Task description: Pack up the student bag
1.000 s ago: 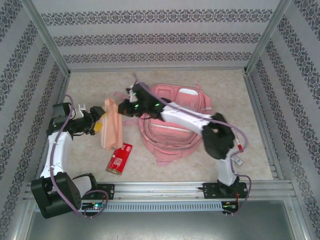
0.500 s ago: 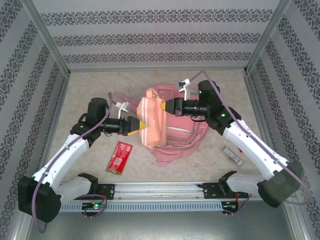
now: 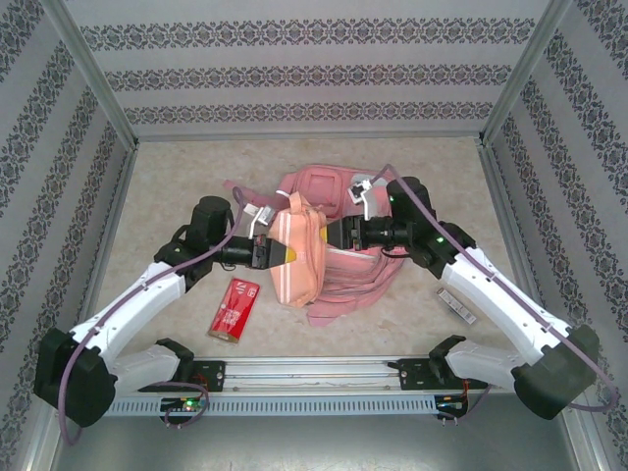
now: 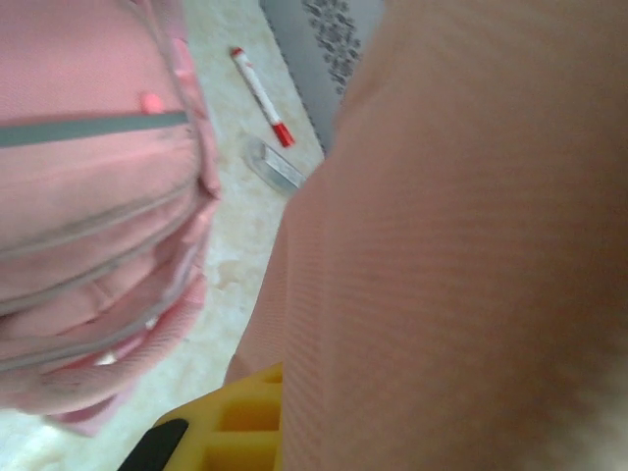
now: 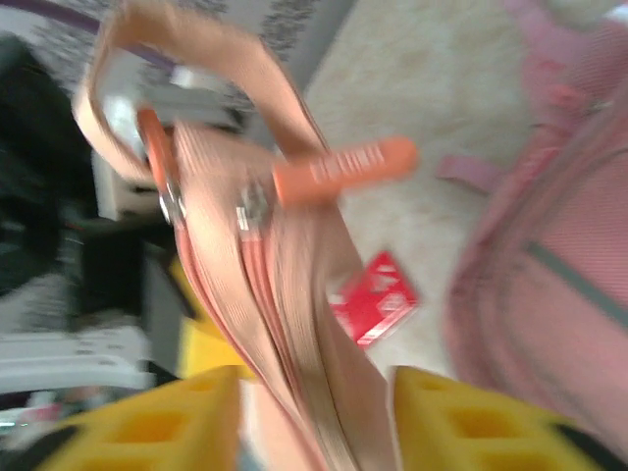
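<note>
The student bag (image 3: 358,201) lies flat mid-table, pink with grey strips; it also shows in the left wrist view (image 4: 88,196) and the right wrist view (image 5: 559,255). A peach zip pouch (image 3: 294,257) hangs in front of the bag's left side, between both grippers. My left gripper (image 3: 278,252) is shut on the pouch's left side; one yellow finger (image 4: 231,427) presses against the peach fabric (image 4: 461,245). My right gripper (image 3: 336,235) is at its right side, jaws open, the pouch (image 5: 285,314) loose between the yellow fingers (image 5: 147,422).
A small red packet (image 3: 234,309) lies near the left arm, also seen in the right wrist view (image 5: 378,299). A grey stick-shaped item (image 3: 457,304) lies right of the bag. A red marker (image 4: 260,96) lies by the wall. Patterned walls enclose the table.
My left gripper has closed on the pouch and my right gripper has opened its jaws. The pouch has shifted to the right, over the bag's left side.
</note>
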Action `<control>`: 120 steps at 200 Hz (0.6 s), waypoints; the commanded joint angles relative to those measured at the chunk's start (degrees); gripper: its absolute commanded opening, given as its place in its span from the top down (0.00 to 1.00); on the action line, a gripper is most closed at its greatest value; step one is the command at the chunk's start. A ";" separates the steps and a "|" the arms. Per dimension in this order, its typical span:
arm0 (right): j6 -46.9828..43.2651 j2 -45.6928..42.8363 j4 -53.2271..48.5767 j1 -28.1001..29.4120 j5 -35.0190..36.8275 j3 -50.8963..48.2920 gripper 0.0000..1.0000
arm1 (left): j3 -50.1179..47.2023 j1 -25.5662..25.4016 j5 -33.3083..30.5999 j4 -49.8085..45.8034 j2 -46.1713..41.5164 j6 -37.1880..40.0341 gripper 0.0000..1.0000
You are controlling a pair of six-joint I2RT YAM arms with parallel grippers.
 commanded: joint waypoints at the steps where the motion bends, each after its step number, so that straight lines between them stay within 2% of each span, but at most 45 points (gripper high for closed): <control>1: -23.82 -2.65 -9.16 1.09 15.05 -1.98 0.48 | 2.53 1.90 -11.85 -14.10 -3.21 7.61 1.00; 21: -45.39 -2.67 -12.63 2.47 18.21 -4.14 0.46 | 2.97 7.10 -18.75 -24.89 -5.28 6.04 1.00; 42: -60.51 0.35 -16.04 5.26 21.04 -5.58 0.43 | 2.41 12.91 -18.84 -32.57 -7.00 2.63 1.00; 64: -66.71 5.37 -17.78 6.97 21.45 -5.11 0.42 | 2.12 13.78 -18.19 -36.65 -8.16 1.19 1.00; 88: -69.04 10.89 -13.43 9.71 31.93 -5.71 0.40 | 1.27 13.78 -16.35 -36.77 -9.67 -0.58 1.00; 120: -68.29 17.78 -8.62 9.63 37.85 -4.79 0.46 | -1.00 13.82 -11.83 -32.45 -10.68 -6.44 1.00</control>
